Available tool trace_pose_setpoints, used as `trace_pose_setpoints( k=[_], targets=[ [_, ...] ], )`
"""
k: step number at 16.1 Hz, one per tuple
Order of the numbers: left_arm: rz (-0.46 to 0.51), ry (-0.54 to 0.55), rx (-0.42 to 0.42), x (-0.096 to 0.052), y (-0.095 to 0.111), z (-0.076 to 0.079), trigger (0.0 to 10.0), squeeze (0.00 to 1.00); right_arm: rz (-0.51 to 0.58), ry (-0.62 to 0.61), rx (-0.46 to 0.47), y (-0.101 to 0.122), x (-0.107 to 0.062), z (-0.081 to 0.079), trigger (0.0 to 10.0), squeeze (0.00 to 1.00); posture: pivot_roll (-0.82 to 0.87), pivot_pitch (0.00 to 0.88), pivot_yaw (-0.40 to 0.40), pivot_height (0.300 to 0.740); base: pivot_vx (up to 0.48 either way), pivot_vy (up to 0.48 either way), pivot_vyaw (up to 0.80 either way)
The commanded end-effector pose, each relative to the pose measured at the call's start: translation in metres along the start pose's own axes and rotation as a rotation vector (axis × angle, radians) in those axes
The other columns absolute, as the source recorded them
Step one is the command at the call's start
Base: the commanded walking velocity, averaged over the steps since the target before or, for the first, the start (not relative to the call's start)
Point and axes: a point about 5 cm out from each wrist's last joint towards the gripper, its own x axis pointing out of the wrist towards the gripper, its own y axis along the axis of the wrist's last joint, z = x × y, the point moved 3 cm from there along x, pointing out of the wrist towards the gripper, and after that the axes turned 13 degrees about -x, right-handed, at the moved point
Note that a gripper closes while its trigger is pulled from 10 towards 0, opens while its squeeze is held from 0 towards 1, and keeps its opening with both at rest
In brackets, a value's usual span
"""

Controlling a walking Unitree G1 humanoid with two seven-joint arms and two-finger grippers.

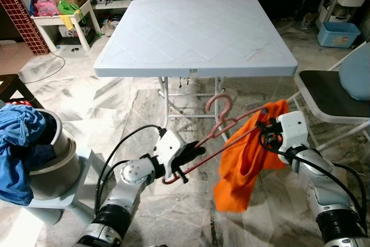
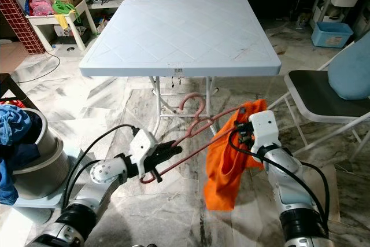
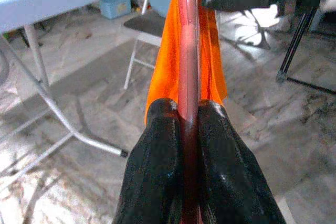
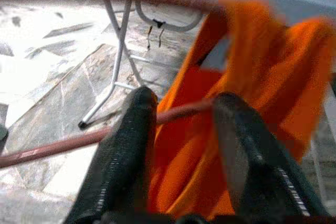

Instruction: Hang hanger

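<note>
A pink-red hanger [image 1: 218, 108] is held high in front of the white folding table, hook upward. My left gripper [image 1: 193, 155] is shut on its sloping upper bar near the left end; the left wrist view shows both black fingers [image 3: 160, 145] pressed against the bar [image 3: 188, 51]. An orange garment [image 1: 245, 166] droops from the hanger's right end. My right gripper [image 1: 263, 128] is at that end, open. In its wrist view the fingers [image 4: 131, 140] stand apart, with the hanger bar [image 4: 181, 111] crossing between them and the orange cloth [image 4: 262, 77] behind.
The white folding table [image 1: 196, 33] stands just ahead, its metal legs behind the hanger. A folding chair [image 1: 329, 93] with a blue cushion is at the right. A basket [image 1: 58, 163] of blue clothes sits at the left. Far back are a blue bin [image 1: 338, 34] and a cluttered side table [image 1: 63, 18].
</note>
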Motion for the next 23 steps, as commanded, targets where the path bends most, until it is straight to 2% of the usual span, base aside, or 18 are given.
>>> trace_pose_setpoints(
  k=[1,2,4,5,6,7,15,17,23],
  targets=[
    [0.062,0.012,0.018,0.002,0.018,-0.005,0.0,0.00,0.010,-0.005,-0.027,0.004,-0.001,0.001,10.0,1.00,-0.13,0.036,0.059,0.740,0.000,0.000,0.00],
    [0.066,0.009,0.018,0.002,0.019,-0.004,0.0,0.00,0.011,-0.012,-0.016,0.004,0.000,0.000,10.0,1.00,-0.13,0.036,0.059,0.740,0.000,0.000,0.00],
    [0.068,0.002,0.020,0.002,0.019,-0.003,0.0,0.00,0.001,-0.026,-0.059,0.004,0.002,-0.001,10.0,1.00,-0.13,0.037,0.059,0.740,0.000,0.000,0.00],
    [0.067,-0.002,0.021,0.002,0.019,-0.002,0.0,0.00,0.000,-0.051,-0.067,0.005,0.003,0.002,10.0,0.78,-0.13,0.037,0.059,0.740,0.000,0.000,0.00],
    [0.068,-0.003,0.021,0.002,0.019,-0.002,0.0,0.00,-0.003,-0.062,-0.066,0.005,0.004,0.004,10.0,0.78,-0.13,0.037,0.059,0.740,0.000,0.000,0.00],
    [0.067,-0.005,0.020,0.002,0.019,-0.001,0.0,0.00,0.001,-0.091,-0.054,0.006,0.005,0.008,10.0,0.00,-0.13,0.038,0.059,0.740,0.000,0.000,0.00],
    [0.063,-0.027,0.012,0.002,0.017,0.004,0.0,0.00,0.007,-0.199,-0.043,0.011,0.011,0.028,10.0,0.00,-0.12,0.034,0.054,0.740,0.000,0.000,0.00],
    [0.062,-0.028,0.013,0.002,0.017,0.004,0.0,0.00,0.002,-0.220,-0.038,0.008,0.009,0.035,0.0,0.00,-0.12,0.034,0.052,0.740,0.000,0.000,0.00],
    [0.058,-0.036,0.013,0.001,0.017,0.005,0.0,0.00,-0.005,-0.250,-0.041,0.003,0.009,0.044,0.0,0.00,-0.12,0.029,0.050,0.740,0.000,0.000,0.00]
  ],
)
